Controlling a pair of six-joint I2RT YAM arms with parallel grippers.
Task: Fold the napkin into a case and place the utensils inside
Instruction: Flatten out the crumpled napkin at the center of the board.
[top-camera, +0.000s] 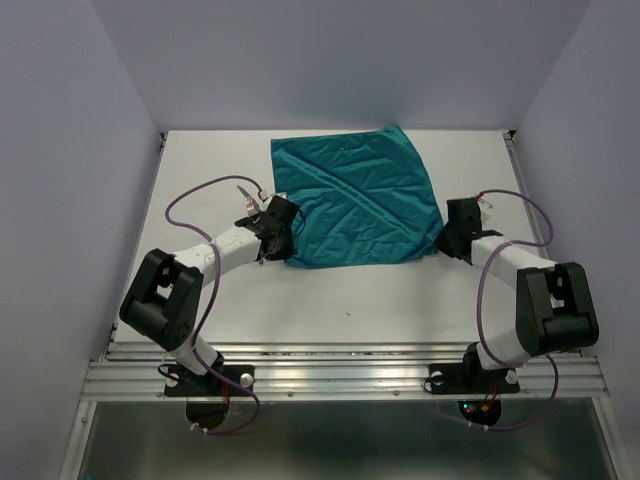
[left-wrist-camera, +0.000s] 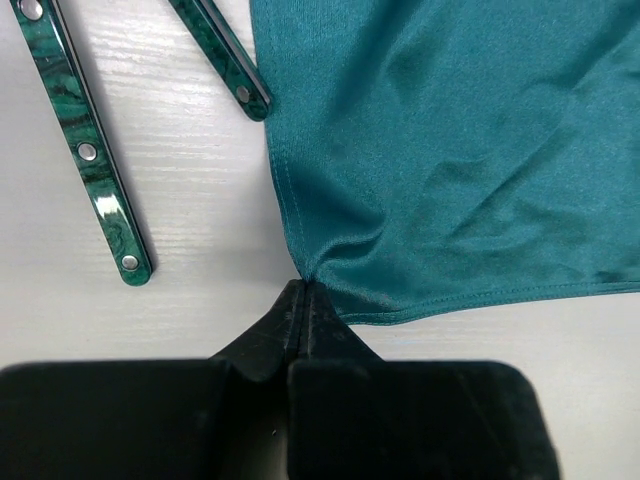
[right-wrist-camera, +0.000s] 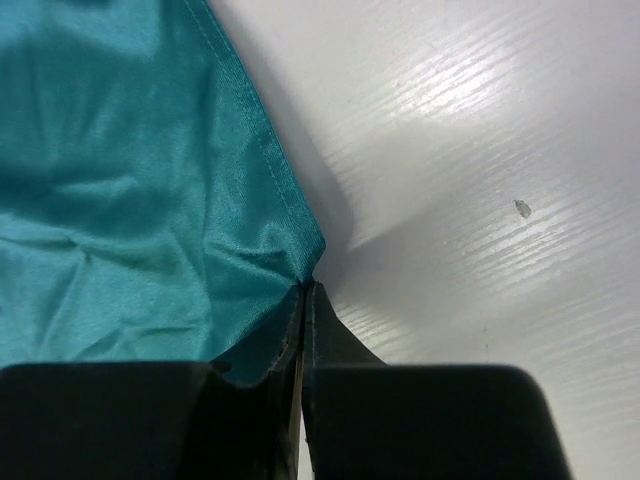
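Napkin (top-camera: 355, 195) lies spread flat on the counter (top-camera: 350, 300), a bit skewed, no fold in it yet. Left gripper (left-wrist-camera: 303, 295): jaws pinched tight on the near-left corner, cloth puckered at the tips. Right gripper (right-wrist-camera: 304, 290): jaws pinched on the near-right corner, hem caught between them. Utensils (left-wrist-camera: 90, 150) lie on the counter just left of the napkin's left edge. Two teal handles show, one almost touching the hem, none picked up.

Step in hand, as I judge it: the first fold, carrying both near corners over toward the far edge. To do it well:
- Lift both corners together to equal height, so the near hem runs straight and lightly taut.
- Move the arms in parallel and don't pull them apart. The bite on each corner is small and the cloth looks thin and slick, so it could slip out.
- Raise it enough to roll over, or the whole cloth may drag across the counter.
- Follow the cloth's own edges, not the counter's, since it sits skewed.
- Lay corners on corners with hems matched, then let go.
- Keep the left arm's path off the utensils, since a sweep could knock them.

Task looks early: no case, nothing inside.
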